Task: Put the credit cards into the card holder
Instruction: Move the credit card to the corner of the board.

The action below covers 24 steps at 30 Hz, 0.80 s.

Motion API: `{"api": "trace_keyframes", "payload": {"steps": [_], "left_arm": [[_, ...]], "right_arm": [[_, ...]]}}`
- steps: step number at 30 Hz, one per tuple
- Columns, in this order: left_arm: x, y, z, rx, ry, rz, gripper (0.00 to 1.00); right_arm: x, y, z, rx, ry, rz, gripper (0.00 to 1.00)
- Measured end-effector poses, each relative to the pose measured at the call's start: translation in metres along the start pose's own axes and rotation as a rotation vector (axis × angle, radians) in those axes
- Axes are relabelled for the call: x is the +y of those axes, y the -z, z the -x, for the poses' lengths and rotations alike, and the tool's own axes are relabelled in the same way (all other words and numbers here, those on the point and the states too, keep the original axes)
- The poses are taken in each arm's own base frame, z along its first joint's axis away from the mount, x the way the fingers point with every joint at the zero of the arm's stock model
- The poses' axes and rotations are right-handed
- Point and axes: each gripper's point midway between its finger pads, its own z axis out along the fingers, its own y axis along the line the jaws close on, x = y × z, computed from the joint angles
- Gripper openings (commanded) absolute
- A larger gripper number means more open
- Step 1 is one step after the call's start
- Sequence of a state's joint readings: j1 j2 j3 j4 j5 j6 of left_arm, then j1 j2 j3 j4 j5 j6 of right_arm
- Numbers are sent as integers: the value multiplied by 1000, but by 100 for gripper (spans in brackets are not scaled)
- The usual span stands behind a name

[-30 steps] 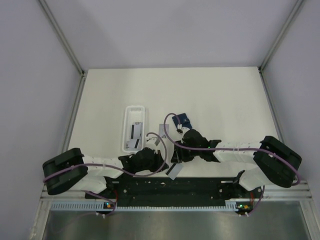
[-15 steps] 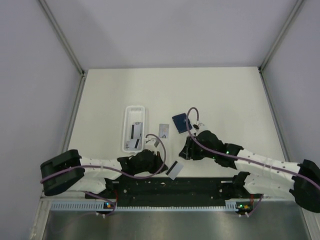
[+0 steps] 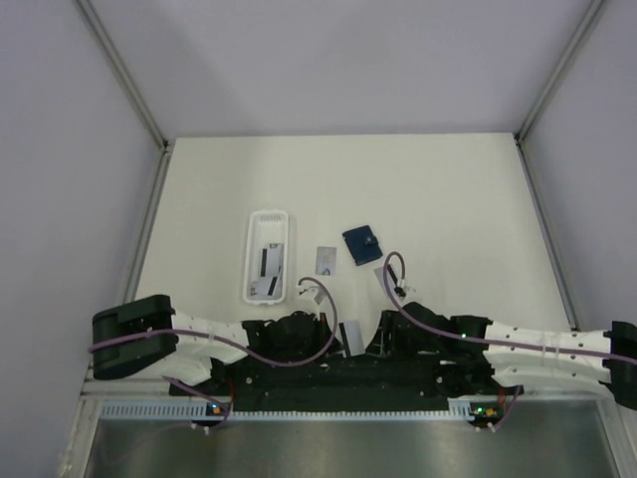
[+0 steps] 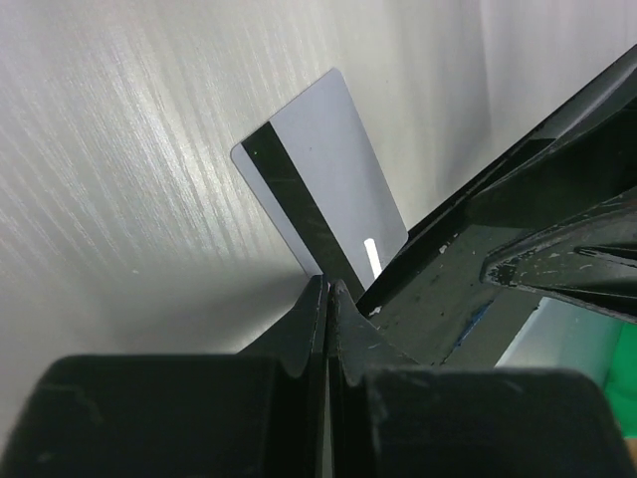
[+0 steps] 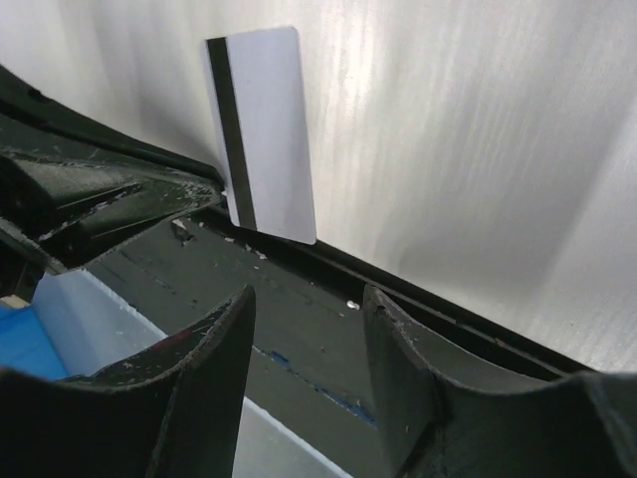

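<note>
Near edge: L gripper point(image 4: 326, 296) shut, nothing in it, tips against 1 card point(image 4: 323, 194) flat on table. R gripper point(image 5: 304, 299) just beside, jaws wide apart, nothing in them. Further out: 2 loose cards point(image 3: 325, 259) flat on table point(image 3: 448, 199), 1 holder point(image 3: 362, 244) just right of one. Left: 1 tray point(image 3: 269, 211), tray cards point(image 3: 269, 261) approx 2, can't count for sure.

No legible text, seemingly.
</note>
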State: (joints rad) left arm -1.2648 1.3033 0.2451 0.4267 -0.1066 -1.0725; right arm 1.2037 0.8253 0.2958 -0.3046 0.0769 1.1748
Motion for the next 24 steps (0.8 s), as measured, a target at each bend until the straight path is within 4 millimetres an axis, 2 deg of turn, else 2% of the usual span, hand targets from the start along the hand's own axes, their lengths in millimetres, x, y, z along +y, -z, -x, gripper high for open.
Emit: {"api": "trace_keyframes", "payload": {"steps": [7, 10, 14, 19, 24], "left_arm": [[-1, -1, -1, -8, 22, 3, 0], [1, 2, 1, -15, 24, 16, 0], [10, 12, 7, -45, 13, 68, 7], [13, 26, 33, -156, -30, 108, 11], [4, 23, 68, -235, -102, 129, 10]], "right_arm": [[-16, -13, -11, 10, -60, -23, 49], [-12, -16, -11, 13, -78, -9, 49], [-10, -18, -11, 7, -94, 10, 49], [-8, -19, -11, 1, -118, 33, 49], [-5, -20, -10, -11, -147, 67, 49]]}}
